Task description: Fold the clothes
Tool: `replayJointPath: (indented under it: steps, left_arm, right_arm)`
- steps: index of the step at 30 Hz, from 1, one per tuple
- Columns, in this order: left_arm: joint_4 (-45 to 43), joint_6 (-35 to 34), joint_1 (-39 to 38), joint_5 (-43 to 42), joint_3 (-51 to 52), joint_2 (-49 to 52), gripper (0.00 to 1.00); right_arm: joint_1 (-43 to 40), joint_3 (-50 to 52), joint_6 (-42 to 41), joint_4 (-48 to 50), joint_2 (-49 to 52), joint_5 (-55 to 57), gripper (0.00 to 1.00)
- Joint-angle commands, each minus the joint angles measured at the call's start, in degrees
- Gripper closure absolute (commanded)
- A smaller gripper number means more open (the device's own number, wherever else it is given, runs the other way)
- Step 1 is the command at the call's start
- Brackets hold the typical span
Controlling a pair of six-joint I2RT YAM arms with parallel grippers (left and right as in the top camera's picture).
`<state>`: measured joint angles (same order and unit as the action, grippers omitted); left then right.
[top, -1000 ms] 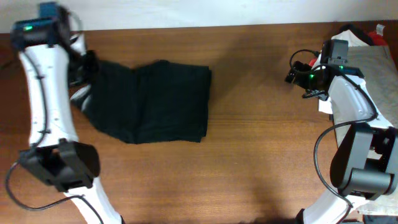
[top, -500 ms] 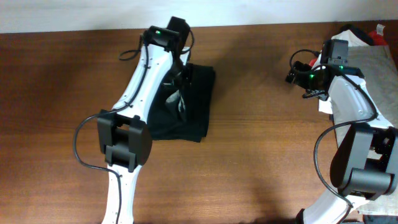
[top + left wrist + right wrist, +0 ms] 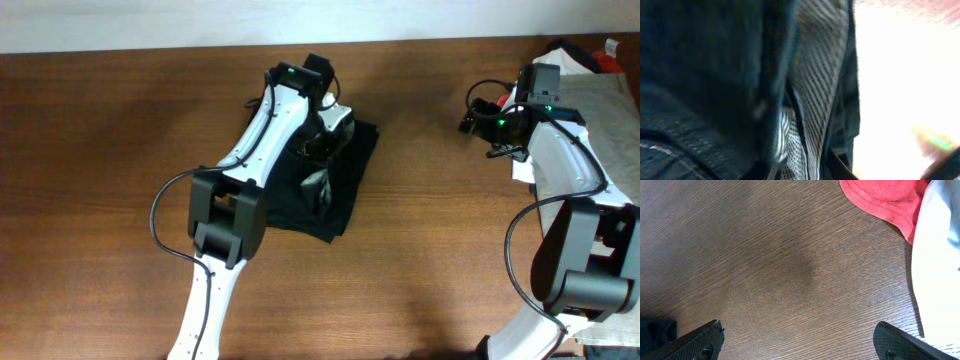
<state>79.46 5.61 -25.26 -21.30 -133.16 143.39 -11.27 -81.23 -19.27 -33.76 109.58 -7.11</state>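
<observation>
While bunched, black clothes (image 3: 350, 175) under left jaws

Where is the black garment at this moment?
In the overhead view the black garment lies bunched near the middle of the wooden table, beneath the left tool, well left of the right tool.

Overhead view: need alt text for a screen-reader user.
The left end effector is down on a bunched black garment at the middle of the wooden table. The right end effector hovers open near grey-beige cloth at the right edge.
</observation>
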Motion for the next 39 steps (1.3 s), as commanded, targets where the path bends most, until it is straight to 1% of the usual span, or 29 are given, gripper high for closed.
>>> replayJointPath:
  steps: [1, 3, 5, 6, 7, 8, 9, 10, 11, 12, 13, 14, 15, 17, 21, 23, 26, 27, 28, 29, 30, 31, 33, 34, 35, 36, 37, 39]
  left_arm:
    - [0.6, 1.4, -0.3, -7.8, -1.6, 0.4, 0.6]
    - [3.7, 1.7, 0.3, -9.5, -5.8, -0.2, 0.57]
    - [8.4, 3.7, 1.4, -10.6, -13.9, -0.5, 0.56]
    - [10.3, 2.7, 2.4, -10.4, -20.5, -0.5, 0.56]
    - [8.3, -1.1, 3.8, -9.4, -22.6, -0.5, 0.56]
    - [6.3, -3.8, 4.7, -6.2, -22.4, -0.4, 0.62]
    - [3.8, -4.8, 5.1, -4.2, -21.3, 0.4, 0.66]
    - [2.0, -5.0, 4.7, -4.2, -20.0, 1.0, 0.69]
    - [0.2, -5.2, 4.0, -4.2, -18.9, 1.9, 0.75]
    - [-0.9, -6.9, 3.6, -4.2, -18.7, 3.2, 0.79]
    - [-2.2, -9.1, 3.1, -4.2, -18.7, 5.2, 0.9]
    - [-2.5, -10.2, 2.9, -4.2, -18.7, 7.5, 0.96]
    - [-2.5, -10.6, 2.8, -4.4, -18.7, 9.7, 0.99]
    - [-3.1, -11.4, 2.5, -4.4, -18.7, 12.5, 0.99]
    - [-7.5, -11.4, 0.7, -4.4, -18.7, 16.6, 0.99]
    - [-8.2, -11.4, -0.7, -4.4, -19.8, 16.3, 0.99]
    - [-2.1, -10.7, -0.1, -4.4, -29.1, 10.8, 0.99]
    - [4.2, -8.9, 0.7, -4.2, -33.9, 7.1, 0.96]
    - [9.2, -8.6, 1.4, -1.7, -36.1, 5.0, 0.92]
    - [15.6, -8.6, 2.4, 4.7, -37.6, 2.8, 0.86]
    - [17.3, -8.6, 3.3, 5.7, -37.2, 1.9, 0.8]
    - [17.3, -9.3, 3.7, 4.3, -36.5, 1.8, 0.79]
    - [17.3, -9.5, 4.0, 2.6, -30.7, 1.6, 0.99]
    - [17.3, -9.5, 4.0, 1.2, -25.9, 1.0, 0.99]
    - [17.3, -9.4, 4.1, 1.5, -20.8, -1.0, 0.99]
    - [17.3, -9.4, 4.3, 3.1, -16.9, -3.3, 0.99]
    - [17.3, -9.4, 4.3, 7.3, -6.7, -9.2, 0.99]
    - [16.7, -9.4, 4.2, 7.2, 0.7, -9.9, 0.99]
  right_arm:
    - [-0.1, -0.6, -0.1, 0.2, -0.3, 0.3, 0.01]
    - [-0.1, -0.6, -0.1, 0.2, -0.3, 0.3, 0.01]
    - [-0.1, -0.6, -0.1, 0.2, -0.3, 0.3, 0.01]
    - [-0.1, -0.6, -0.1, 0.2, -0.3, 0.3, 0.01]
    - [-0.1, -0.6, -0.1, 0.2, -0.3, 0.3, 0.01]
    - [-0.1, -0.6, -0.1, 0.2, -0.3, 0.3, 0.01]
    - [-0.1, -0.6, -0.1, 0.2, -0.3, 0.3, 0.01]
    - [-0.1, -0.6, -0.1, 0.2, -0.3, 0.3, 0.02]
    - [-0.1, -0.6, -0.1, 0.2, -0.3, 0.3, 0.01]
    - [-0.1, -0.6, -0.1, 0.2, -0.3, 0.3, 0.01]
    - [-0.1, -0.6, -0.1, 0.2, -0.3, 0.3, 0.01]
    - [-0.1, -0.6, -0.1, 0.2, -0.3, 0.3, 0.01]
    - [-0.1, -0.6, -0.1, 0.2, -0.3, 0.3, 0.01]
    - [-0.1, -0.6, -0.1, 0.2, -0.3, 0.3, 0.01]
    - [-0.1, -0.6, -0.1, 0.2, -0.3, 0.3, 0.01]
    - [-0.1, -0.6, -0.1, 0.2, -0.3, 0.3, 0.01]
    - [-0.1, -0.6, -0.1, 0.2, -0.3, 0.3, 0.01]
    - [-0.1, -0.6, -0.1, 0.2, -0.3, 0.3, 0.01]
    - [-0.1, -0.6, -0.1, 0.2, -0.3, 0.3, 0.01]
    - [-0.1, -0.6, -0.1, 0.2, -0.3, 0.3, 0.01]
    - [-0.1, -0.6, -0.1, 0.2, -0.3, 0.3, 0.01]
    - [-0.1, -0.6, -0.1, 0.2, -0.3, 0.3, 0.01]
    - [-0.1, -0.6, -0.1, 0.2, -0.3, 0.3, 0.01]
    - [-0.1, -0.6, -0.1, 0.2, -0.3, 0.3, 0.01]
    - [-0.1, -0.6, -0.1, 0.2, -0.3, 0.3, 0.01]
    - [-0.1, -0.6, -0.1, 0.2, -0.3, 0.3, 0.01]
    - [-0.1, -0.6, -0.1, 0.2, -0.3, 0.3, 0.01]
    - [-0.1, -0.6, -0.1, 0.2, -0.3, 0.3, 0.01]
